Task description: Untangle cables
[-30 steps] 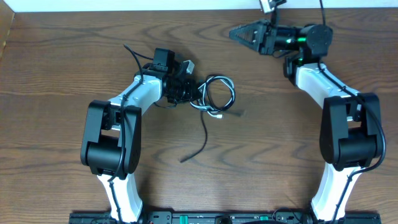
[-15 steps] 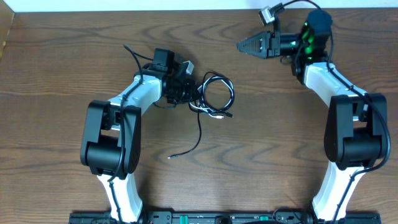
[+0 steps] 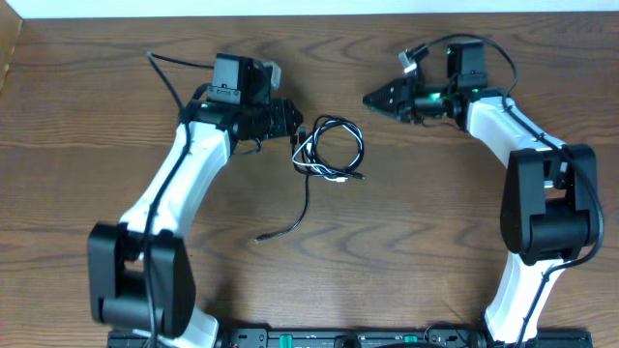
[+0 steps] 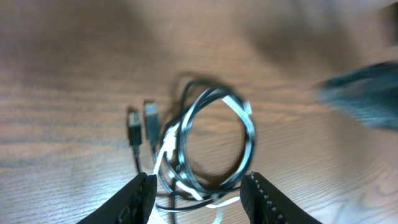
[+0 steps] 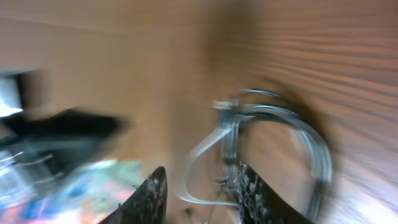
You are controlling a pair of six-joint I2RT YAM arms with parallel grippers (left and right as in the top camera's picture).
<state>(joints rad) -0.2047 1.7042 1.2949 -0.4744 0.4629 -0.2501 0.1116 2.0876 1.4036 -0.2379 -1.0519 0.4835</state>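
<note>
Widening jaws left and right, left arm extended, cables lying free

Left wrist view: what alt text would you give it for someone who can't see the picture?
A loose coil of black and white cables lies on a wooden table, its near edge between two black fingers standing apart at the bottom. Two small plug ends lie just left of the coil; a blurred dark shape sits at right.

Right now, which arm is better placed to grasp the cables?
Left, probably. The left claw, open, sits beside the loose coil of thin black and white cables, framing it; the right claw stands farther off.
</note>
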